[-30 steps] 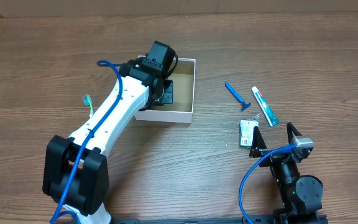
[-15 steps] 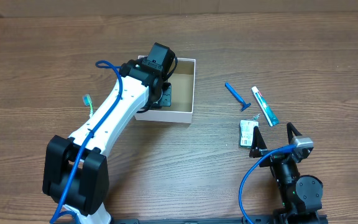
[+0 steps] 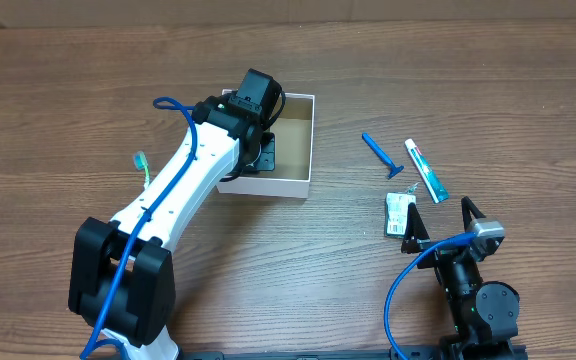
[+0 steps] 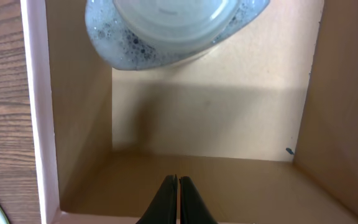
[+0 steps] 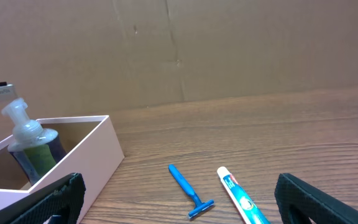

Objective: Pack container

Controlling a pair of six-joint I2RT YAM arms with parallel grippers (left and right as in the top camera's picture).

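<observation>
Left gripper [image 4: 178, 200], tips pressed together, over box [image 4: 37, 124] floor; bottle [image 4: 173, 25] near a corner. Right gripper [image 5: 179, 205] spread, razor [image 5: 188, 190] ahead.

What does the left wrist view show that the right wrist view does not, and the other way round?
Only the left wrist view: the brown floor of the container, seen close, and the left gripper, shut and empty, pointing into it. Only the right wrist view: the blue razor, the toothpaste tube, the cardboard backdrop, the open right gripper, and the green liquid in the bottle. Both: the container, the bottle standing in it, and the wooden table.
</observation>
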